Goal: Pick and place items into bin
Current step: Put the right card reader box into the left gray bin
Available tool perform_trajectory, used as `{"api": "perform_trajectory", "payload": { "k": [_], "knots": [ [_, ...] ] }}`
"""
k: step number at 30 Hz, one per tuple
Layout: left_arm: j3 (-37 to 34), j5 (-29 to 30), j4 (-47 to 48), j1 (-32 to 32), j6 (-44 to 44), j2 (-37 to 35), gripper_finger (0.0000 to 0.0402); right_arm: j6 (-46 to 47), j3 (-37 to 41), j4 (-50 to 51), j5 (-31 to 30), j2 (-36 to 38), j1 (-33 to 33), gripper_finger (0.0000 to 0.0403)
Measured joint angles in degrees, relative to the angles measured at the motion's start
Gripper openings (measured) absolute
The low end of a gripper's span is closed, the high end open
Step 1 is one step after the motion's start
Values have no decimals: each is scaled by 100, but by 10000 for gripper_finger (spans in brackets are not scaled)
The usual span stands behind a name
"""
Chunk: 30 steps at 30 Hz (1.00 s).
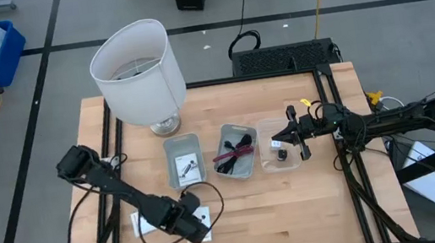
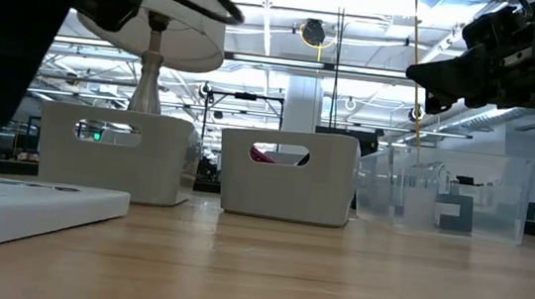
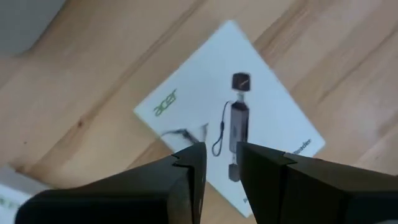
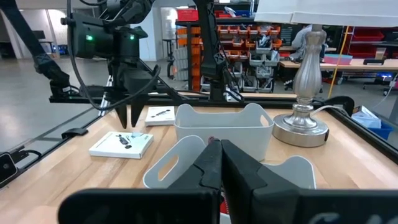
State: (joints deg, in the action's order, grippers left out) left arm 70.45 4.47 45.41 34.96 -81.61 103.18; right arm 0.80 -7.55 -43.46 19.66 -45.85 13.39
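Observation:
A white square packet with a black print lies flat on the wooden table near its front edge. My left gripper points down over it, open by a narrow gap, its fingertips just above the packet; I see no touch. A second packet lies beside it, and a third lies in the left grey bin. Black and magenta cables fill the middle bin. My right gripper hangs shut and level over the clear bin, which holds a tiny black cube.
A big white lamp stands at the table's far left, behind the bins. The three bins stand in a row across the middle of the table. Bare wood lies in front of the bins at the centre and right. A black frame rail borders the right side.

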Motion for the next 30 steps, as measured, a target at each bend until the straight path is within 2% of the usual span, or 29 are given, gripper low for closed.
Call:
{"api": "perform_trajectory", "payload": {
  "k": [7, 13, 16, 22, 26, 30],
  "knots": [
    [-2, -38, 206, -104, -511, 0, 93, -39, 0, 0, 0, 0, 0, 0],
    [-1, 26, 122, -47, 1372, 0, 93, -317, 0, 0, 0, 0, 1, 0],
    [-2, 59, 126, 10, 2040, 0, 93, -347, 0, -3, 0, 0, 2, 0],
    [0, -73, 205, -2, 1930, 0, 93, -494, 0, -137, -2, -1, 1, 0],
    [-2, -191, 202, 157, 3231, 0, 93, -564, 0, -142, -1, -1, 0, 0],
    [-2, -158, 255, 400, 5445, 0, 93, -599, 0, -136, -2, -1, 1, 0]
  ]
}}
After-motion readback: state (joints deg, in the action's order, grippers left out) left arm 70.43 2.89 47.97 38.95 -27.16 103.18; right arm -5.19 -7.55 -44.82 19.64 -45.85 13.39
